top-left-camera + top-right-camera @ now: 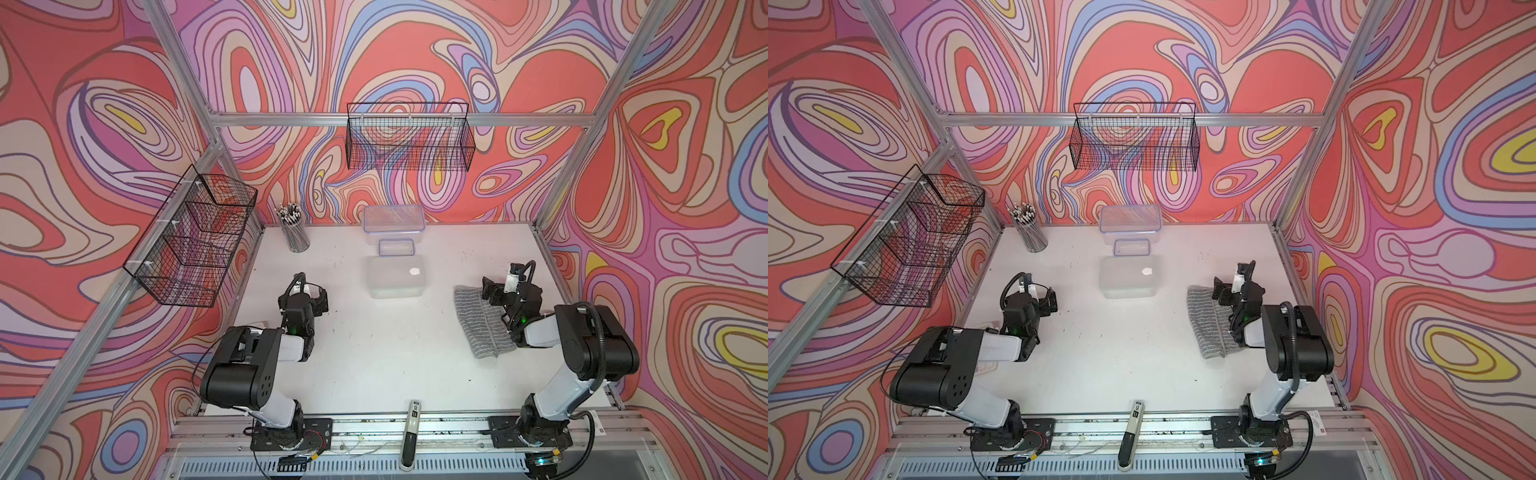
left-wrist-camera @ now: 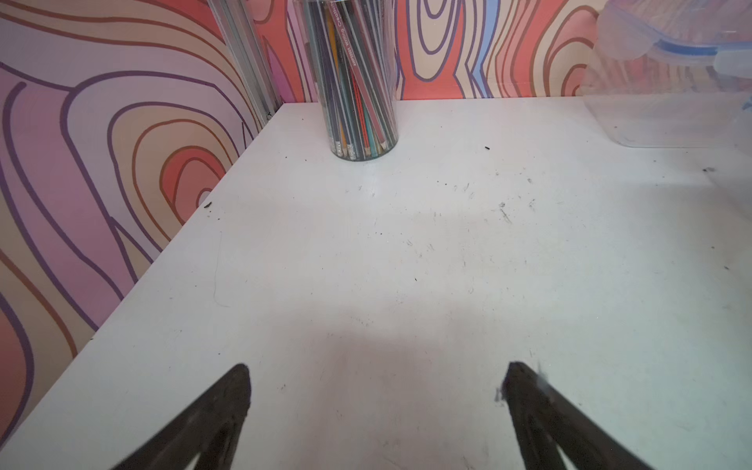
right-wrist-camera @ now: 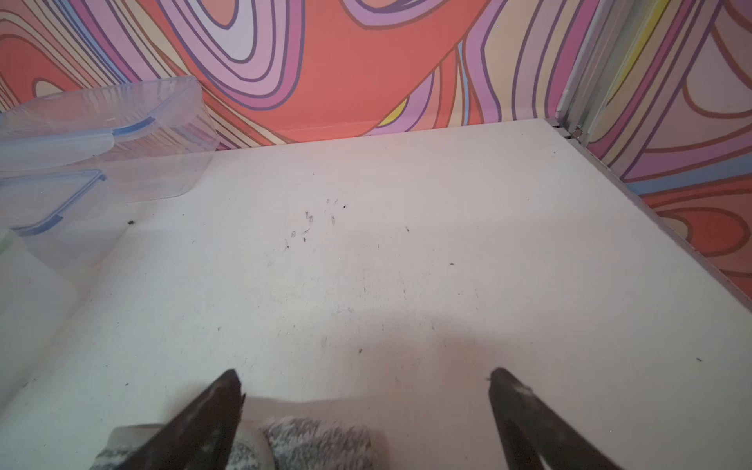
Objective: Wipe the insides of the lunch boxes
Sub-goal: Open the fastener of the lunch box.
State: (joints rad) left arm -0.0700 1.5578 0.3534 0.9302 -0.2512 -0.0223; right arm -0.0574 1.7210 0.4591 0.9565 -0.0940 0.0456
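Three lidded lunch boxes point(image 1: 1128, 276) sat in a row at back centre of the table point(image 1: 374, 353): large box point(image 1: 393, 220) rearmost, then small box point(image 1: 397, 248), then frosted-lid box point(image 1: 397, 278). Top views hid the cloth's point(image 3: 317, 443) far end under the right gripper point(image 3: 364, 372); the right wrist view showed it there, possibly touching one finger. That gripper and the left gripper point(image 2: 378, 368) both stood wide, empty. Pencil cup point(image 2: 360, 81) stood ahead of the left one, well apart.

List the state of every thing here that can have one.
Large lunch box: lid on.
Small lunch box: lid on.
Medium lunch box: frosted lid on.
Cloth: lying flat on the table, unheld.
Pencil cup: upright, full.
Left gripper: fingers open, empty.
Right gripper: fingers open, empty, over the cloth's end.
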